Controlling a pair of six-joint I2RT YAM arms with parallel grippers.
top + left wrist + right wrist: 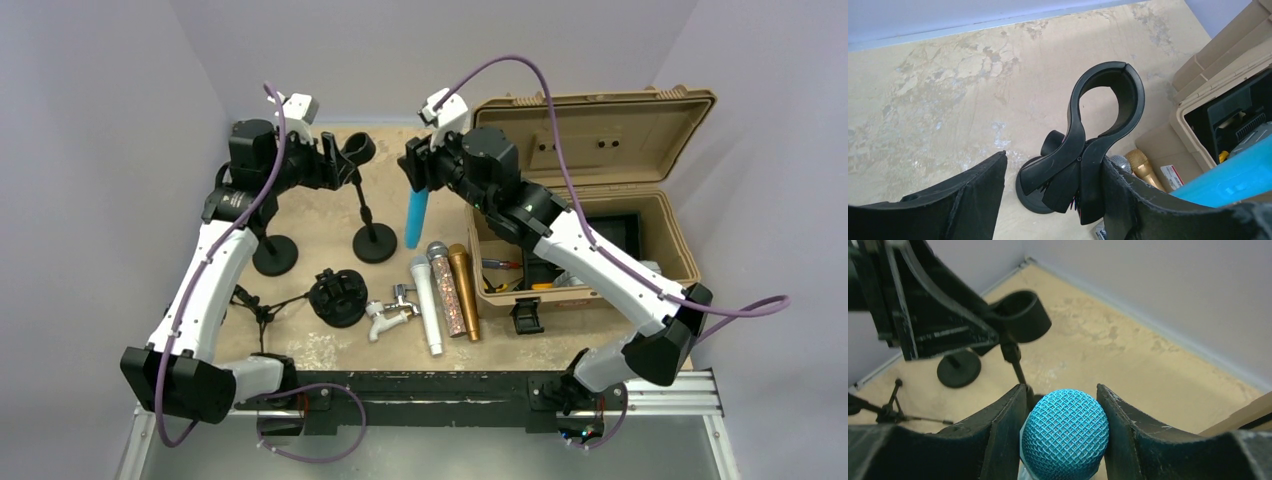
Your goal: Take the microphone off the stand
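The blue microphone (416, 218) hangs upright in my right gripper (418, 175), clear of the stand. In the right wrist view my right gripper (1060, 390) is shut on its blue mesh head (1065, 432), with both fingers touching it. The black stand (375, 243) stands to its left, and its clip (357, 150) is empty. In the left wrist view my left gripper (1055, 157) is open around the clip's (1105, 115) lower levers. The right finger (1148, 200) touches them and a small gap shows at the left finger (973, 200).
An open tan case (640, 150) fills the right side. White (428, 300), glitter (450, 290) and gold (463, 290) microphones lie in front of the stand. A second stand base (275, 255), a small tripod (255, 305) and a round black part (338, 297) lie at front left.
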